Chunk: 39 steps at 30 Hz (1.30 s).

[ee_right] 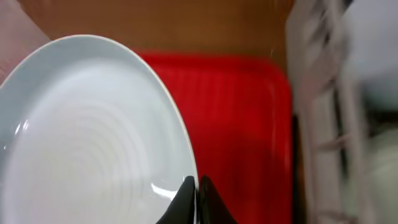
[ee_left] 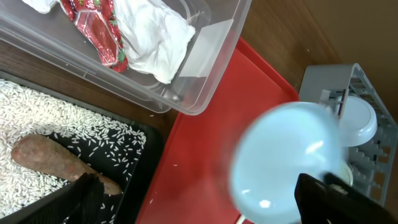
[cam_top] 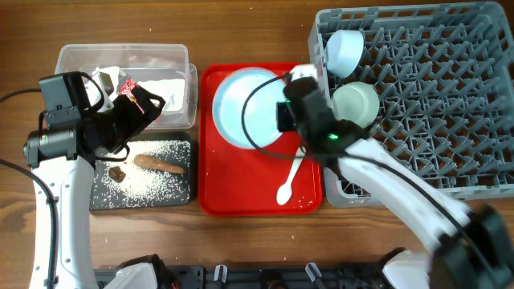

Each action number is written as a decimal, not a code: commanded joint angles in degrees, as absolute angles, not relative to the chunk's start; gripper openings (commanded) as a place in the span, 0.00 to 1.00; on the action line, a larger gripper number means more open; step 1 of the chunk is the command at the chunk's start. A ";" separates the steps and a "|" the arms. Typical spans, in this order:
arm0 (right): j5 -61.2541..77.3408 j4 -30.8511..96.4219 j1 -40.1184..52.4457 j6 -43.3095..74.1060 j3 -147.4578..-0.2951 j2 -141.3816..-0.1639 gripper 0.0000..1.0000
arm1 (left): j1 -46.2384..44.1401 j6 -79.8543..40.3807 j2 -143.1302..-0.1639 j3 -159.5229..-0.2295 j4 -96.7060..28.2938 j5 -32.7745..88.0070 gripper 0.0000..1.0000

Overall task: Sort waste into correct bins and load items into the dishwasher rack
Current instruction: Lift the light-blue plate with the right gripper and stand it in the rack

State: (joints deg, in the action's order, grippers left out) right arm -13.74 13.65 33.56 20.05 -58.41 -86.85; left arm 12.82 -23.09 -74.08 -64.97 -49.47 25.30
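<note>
Pinched on the rim of the light-blue plate (ee_right: 87, 137), the right gripper (ee_right: 196, 190) holds it over the red tray (ee_right: 242, 124), likely for slotting edgewise into the dishwasher rack (cam_top: 434, 96) at its right. Wide and empty, the left gripper (cam_top: 144, 103) hangs over the clear tub (cam_top: 72, 52).

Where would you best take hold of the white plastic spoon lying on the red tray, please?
Grip the spoon at mid-handle, coming straight down from above with the fingers set across its narrow width. It lies flat on the red tray with its bowl end toward the robot, so the thin, straight handle is probably the only part the jaws can close around.
</note>
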 commanded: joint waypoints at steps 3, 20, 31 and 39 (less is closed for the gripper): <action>-37.56 13.08 33.52 4.54 -60.16 -71.70 0.04 | 13.15 -23.40 -74.26 -64.73 -49.32 25.17 1.00; -74.63 -19.14 20.38 -76.20 -59.22 -66.81 0.04 | 13.15 -23.40 -74.26 -64.73 -49.32 25.17 1.00; -74.63 -16.60 16.10 -74.54 -59.13 -80.12 0.04 | 13.15 -23.40 -74.26 -64.73 -49.32 25.17 1.00; -74.59 -15.33 16.16 -69.82 -58.48 -88.09 0.04 | 13.15 -23.40 -74.26 -64.73 -49.32 25.17 1.00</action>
